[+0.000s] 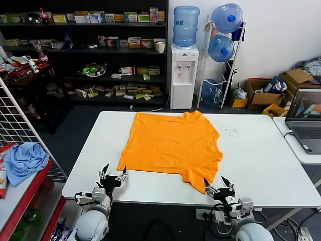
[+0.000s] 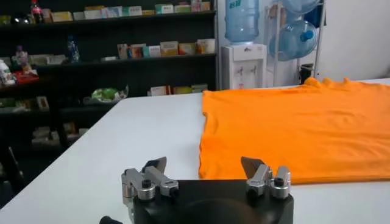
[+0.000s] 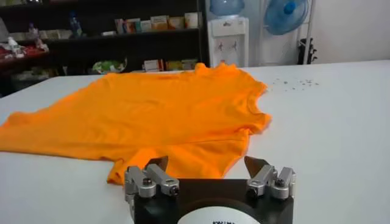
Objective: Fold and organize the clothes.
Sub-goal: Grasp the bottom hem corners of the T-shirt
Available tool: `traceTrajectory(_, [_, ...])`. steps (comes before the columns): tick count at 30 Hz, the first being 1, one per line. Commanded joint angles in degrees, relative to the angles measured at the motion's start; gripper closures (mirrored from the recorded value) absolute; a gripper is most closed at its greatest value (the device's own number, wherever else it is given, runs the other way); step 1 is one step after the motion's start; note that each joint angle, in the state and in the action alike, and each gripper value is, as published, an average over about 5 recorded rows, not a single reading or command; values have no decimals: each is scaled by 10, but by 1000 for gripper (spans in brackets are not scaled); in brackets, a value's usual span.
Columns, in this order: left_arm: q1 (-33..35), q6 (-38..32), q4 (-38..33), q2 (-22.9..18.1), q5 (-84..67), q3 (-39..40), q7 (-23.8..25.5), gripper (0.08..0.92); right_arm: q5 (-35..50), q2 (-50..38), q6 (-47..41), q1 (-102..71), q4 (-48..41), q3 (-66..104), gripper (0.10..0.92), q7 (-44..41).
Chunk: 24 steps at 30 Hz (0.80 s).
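Observation:
The bright orange T-shirt (image 1: 172,145) lies spread flat on the white table (image 1: 261,160), with one sleeve reaching toward the table's near edge. It also shows in the left wrist view (image 2: 298,131) and in the right wrist view (image 3: 164,115). My left gripper (image 1: 113,175) is open and empty at the near edge, just short of the shirt's near left corner. My right gripper (image 1: 219,185) is open and empty at the near edge, just short of the near sleeve. In the wrist views, the left gripper (image 2: 205,167) and the right gripper (image 3: 206,164) each hold their jaws wide apart.
A light blue cloth bundle (image 1: 25,160) lies on a red rack at the left, beside a wire grid panel (image 1: 20,125). A laptop (image 1: 306,123) sits on a side table at the right. Shelves, a water dispenser (image 1: 183,75) and boxes stand behind the table.

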Motion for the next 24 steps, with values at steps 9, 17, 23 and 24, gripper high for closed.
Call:
traceTrajectory(9, [-44, 52, 29, 3, -25, 15, 15, 177, 4, 14, -25, 33, -26, -21, 203, 47])
traceTrajectory(17, [-70, 57, 52, 1, -37, 23, 12, 177, 8, 19, -33, 50, -40, -29, 211, 56])
traceTrajectory(23, [-76, 58, 63, 1, -40, 24, 15, 189, 12, 22, -38, 59, -45, -34, 351, 67])
traceTrajectory(24, [-75, 58, 62, 2, -40, 23, 15, 207, 13, 22, -40, 60, -45, -35, 377, 70])
